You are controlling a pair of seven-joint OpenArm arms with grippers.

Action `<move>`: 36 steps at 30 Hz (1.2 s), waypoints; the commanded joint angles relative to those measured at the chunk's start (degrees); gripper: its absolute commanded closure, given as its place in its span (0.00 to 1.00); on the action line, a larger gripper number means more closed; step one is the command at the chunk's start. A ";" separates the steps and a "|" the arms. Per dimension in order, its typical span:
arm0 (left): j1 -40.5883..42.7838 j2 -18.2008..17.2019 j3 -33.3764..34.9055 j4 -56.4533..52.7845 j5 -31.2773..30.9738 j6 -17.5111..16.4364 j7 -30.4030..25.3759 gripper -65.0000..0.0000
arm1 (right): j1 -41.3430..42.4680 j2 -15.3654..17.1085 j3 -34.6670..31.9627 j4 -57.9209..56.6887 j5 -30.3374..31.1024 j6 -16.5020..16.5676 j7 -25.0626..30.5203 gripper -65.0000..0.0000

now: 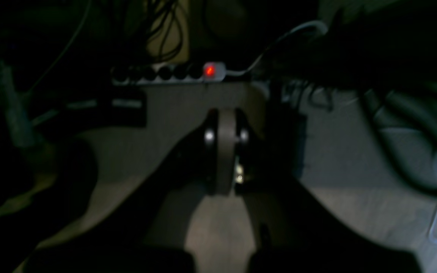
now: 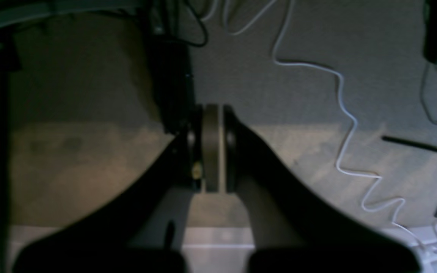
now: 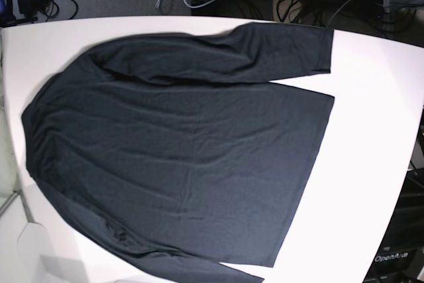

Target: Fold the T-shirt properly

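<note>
T-shirt (image 3: 179, 157) lies spread flat across the white table (image 3: 371, 130), ready for folding; left gripper (image 1: 226, 151) and right gripper (image 2: 211, 148) are both closed empty, off the table.

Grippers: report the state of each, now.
Left gripper: closed, holding nothing.
Right gripper: closed, holding nothing.

One legible marking was found: the word "OpenArm" in white letters on a black robot base (image 3: 395, 256) at the lower right corner of the base view. The T-shirt (image 3: 179, 157) bore no print or lettering.
</note>
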 commanded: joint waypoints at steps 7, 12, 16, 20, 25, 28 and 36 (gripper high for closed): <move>1.07 -0.39 -0.01 -0.10 -4.63 -0.34 -0.77 1.00 | -1.22 1.88 0.23 -0.32 0.96 -0.08 3.81 1.00; 1.33 -1.09 0.07 -0.10 -5.24 -0.34 -0.86 1.00 | -1.31 2.76 0.14 -0.32 2.45 -0.08 3.89 1.00; 2.30 -1.88 0.07 -0.01 -5.24 -0.34 -6.49 1.00 | -1.40 3.46 0.14 -0.32 2.45 0.01 6.18 1.00; 3.97 -1.88 0.07 -0.10 -5.16 -0.34 -13.87 1.00 | -3.16 3.82 -0.03 -0.32 2.28 0.01 10.49 1.00; 5.46 -1.88 0.07 -0.10 -5.16 -0.34 -18.88 1.00 | -4.56 4.43 0.05 -0.32 2.37 0.01 14.18 1.00; 5.90 -1.88 0.07 -0.10 -5.16 -0.34 -20.64 1.00 | -5.18 4.70 0.05 -0.32 2.37 0.01 17.17 1.00; 7.93 -1.88 0.07 -0.10 -5.07 -0.34 -29.35 1.00 | -6.85 5.84 0.14 -0.32 2.37 0.01 23.94 1.00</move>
